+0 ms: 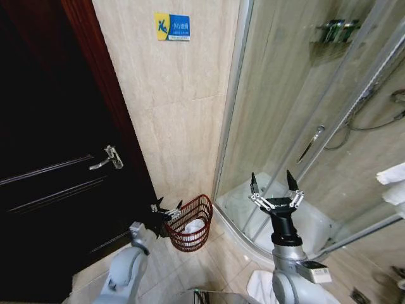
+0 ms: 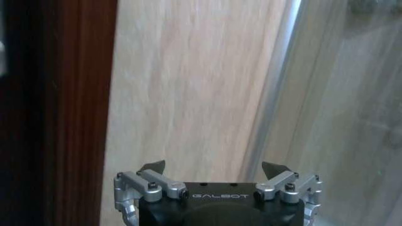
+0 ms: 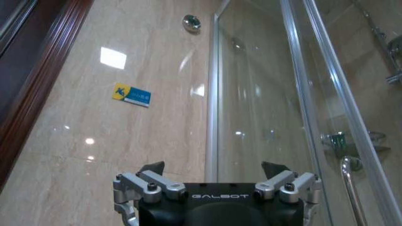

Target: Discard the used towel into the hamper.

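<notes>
The hamper (image 1: 188, 223), a dark red-brown basket of thin open bars, stands on the tiled floor (image 1: 209, 266) in the corner where the beige tile wall (image 1: 171, 114) meets the glass shower enclosure (image 1: 297, 126), and a white towel (image 1: 192, 227) lies inside it, showing through the bars and below the rim. Judged from that, the drop itself looks done and the step in hand is the clearing away. The left gripper (image 1: 166, 209) hangs just beside the hamper's rim on the door side, its fingers spread apart and holding nothing; in the left wrist view the same gripper (image 2: 213, 165) faces bare wall with an open gap between its fingertips. The right gripper (image 1: 273, 182) is held up well apart from the hamper, in front of the shower glass, also wide open and empty, as the right wrist view (image 3: 213, 165) confirms. A dark wooden door (image 1: 57, 158) with a metal handle (image 1: 107, 158) stands to the left. More white cloth (image 1: 259, 285) lies on the floor near the robot's base; whether it belongs to the task I cannot tell. The next move probably calls for lifting the left arm clear without catching the hamper's bars.
</notes>
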Tool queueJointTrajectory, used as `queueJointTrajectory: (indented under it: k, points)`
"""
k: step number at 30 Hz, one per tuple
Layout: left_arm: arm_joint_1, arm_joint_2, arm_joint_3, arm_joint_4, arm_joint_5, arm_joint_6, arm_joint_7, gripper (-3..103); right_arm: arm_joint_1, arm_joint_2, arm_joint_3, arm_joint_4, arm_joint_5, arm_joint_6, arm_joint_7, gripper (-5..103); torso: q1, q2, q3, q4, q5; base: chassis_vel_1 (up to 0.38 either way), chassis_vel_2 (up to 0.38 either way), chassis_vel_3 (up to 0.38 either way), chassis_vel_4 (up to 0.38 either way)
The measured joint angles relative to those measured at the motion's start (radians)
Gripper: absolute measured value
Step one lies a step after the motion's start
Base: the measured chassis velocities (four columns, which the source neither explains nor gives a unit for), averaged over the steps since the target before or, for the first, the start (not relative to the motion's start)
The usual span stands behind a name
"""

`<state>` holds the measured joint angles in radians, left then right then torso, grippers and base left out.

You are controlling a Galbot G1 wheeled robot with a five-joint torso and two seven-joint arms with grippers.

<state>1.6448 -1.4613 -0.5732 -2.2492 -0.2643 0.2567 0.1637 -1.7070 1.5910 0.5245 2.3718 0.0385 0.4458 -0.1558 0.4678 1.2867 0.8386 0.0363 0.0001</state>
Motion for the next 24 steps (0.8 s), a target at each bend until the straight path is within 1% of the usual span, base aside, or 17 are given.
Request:
queueJointTrajectory:
  k: [1, 2, 3, 4, 5, 7, 9, 11, 13, 16, 24]
  points:
    - [0.011, -0.013, -0.005, -0.023, 0.016, 0.0, -0.002, 100, 0.004, 0.001, 0.0, -0.004, 0.0, -0.001, 0.0, 100, 0.0, 0.0, 0.0, -0.0001, 0.0001, 0.0, 0.0, 0.0, 0.0]
    - [0.011, -0.013, -0.005, -0.023, 0.016, 0.0, -0.002, 100, 0.004, 0.001, 0.0, -0.004, 0.0, -0.001, 0.0, 100, 0.0, 0.0, 0.0, -0.0001, 0.0001, 0.0, 0.0, 0.0, 0.0]
    - [0.028, -0.038, -0.015, -0.061, 0.048, -0.003, -0.003, 100, 0.007, 0.003, -0.001, -0.008, -0.001, -0.003, 0.0, 100, 0.0, 0.0, 0.0, -0.0001, 0.0001, 0.0, 0.0, 0.0, 0.0]
    - [0.042, -0.051, -0.019, -0.081, 0.06, -0.006, -0.003, 100, 0.005, 0.004, -0.001, -0.008, -0.002, -0.006, 0.0, 100, 0.0, 0.0, 0.0, 0.0, 0.0001, 0.0, 0.0, 0.0, 0.0]
    - [0.042, -0.051, -0.019, -0.081, 0.06, -0.006, -0.003, 100, 0.005, 0.004, -0.001, -0.008, -0.002, -0.006, 0.0, 100, 0.0, 0.0, 0.0, 0.0, 0.0001, 0.0, 0.0, 0.0, 0.0]
    - [0.076, -0.08, -0.027, -0.132, 0.086, -0.015, 0.003, 100, -0.005, 0.002, -0.001, -0.003, -0.008, -0.024, 0.001, 100, 0.0, 0.0, 0.0, 0.0, 0.0001, 0.0, 0.0, 0.0, 0.0]
    - [0.099, -0.113, -0.036, -0.167, 0.128, -0.038, 0.031, 100, -0.006, -0.005, 0.002, 0.005, -0.013, -0.045, 0.012, 100, 0.0, 0.0, 0.0, -0.0001, 0.0001, 0.0, 0.0, 0.0, 0.0]
    - [0.103, -0.12, -0.038, -0.172, 0.141, -0.042, 0.038, 100, -0.006, -0.007, 0.002, 0.006, -0.014, -0.049, 0.015, 100, 0.0, 0.0, 0.0, -0.0002, 0.0001, 0.0, 0.0, 0.0, 0.0]
    - [0.12, -0.147, -0.042, -0.196, 0.204, -0.054, 0.063, 100, -0.001, -0.014, 0.007, 0.006, -0.017, -0.071, 0.044, 100, 0.0, 0.0, 0.0, 0.0, 0.0001, 0.0, 0.0, 0.0, 0.0]
    - [0.137, -0.151, -0.033, -0.212, 0.215, -0.058, 0.067, 100, 0.001, -0.02, 0.008, 0.009, -0.016, -0.081, 0.06, 100, 0.0, 0.0, 0.0, -0.0001, 0.0001, 0.0, 0.0, 0.0, 0.0]
    - [0.159, -0.15, -0.007, -0.222, 0.206, -0.07, 0.062, 100, 0.006, -0.03, 0.008, 0.028, -0.004, -0.1, 0.059, 100, 0.0, 0.0, 0.0, -0.0001, 0.0001, 0.0, 0.0, 0.0, 0.0]
